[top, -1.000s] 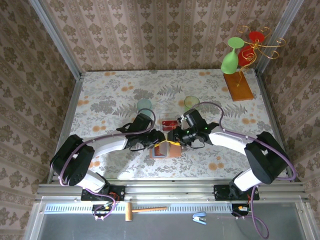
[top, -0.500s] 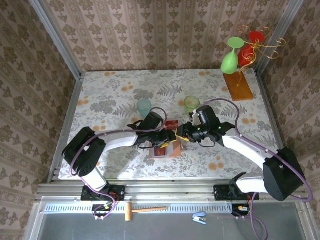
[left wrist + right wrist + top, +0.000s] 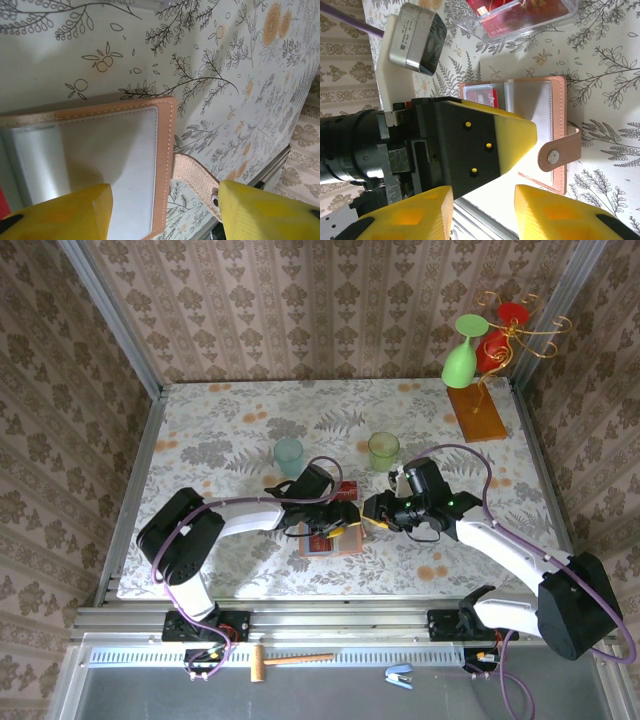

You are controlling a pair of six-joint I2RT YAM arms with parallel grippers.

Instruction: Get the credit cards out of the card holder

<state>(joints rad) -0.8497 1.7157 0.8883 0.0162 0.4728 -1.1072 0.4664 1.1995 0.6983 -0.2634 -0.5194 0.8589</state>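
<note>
The tan card holder (image 3: 165, 150) lies open on the table, grey-blue pockets up, its snap strap (image 3: 197, 177) sticking out to the side. My left gripper (image 3: 162, 212) is open and straddles the holder's edge, one finger over the pocket and one by the strap. In the top view the left gripper (image 3: 345, 518) hangs over the card holder (image 3: 350, 543), and my right gripper (image 3: 375, 514) hovers open just to its right, holding nothing. A red credit card (image 3: 481, 95) shows in a holder pocket. More red credit cards (image 3: 520, 12) lie in a clear box.
The clear box (image 3: 341, 490) sits just behind the holder. Two green cups (image 3: 288, 452) (image 3: 383, 448) stand farther back. A glass stand on a wooden base (image 3: 476, 412) occupies the back right corner. The table's near rail runs close below the holder.
My left gripper has opened and reached farther right over the holder. The right gripper has drawn back to the right, off the holder.
</note>
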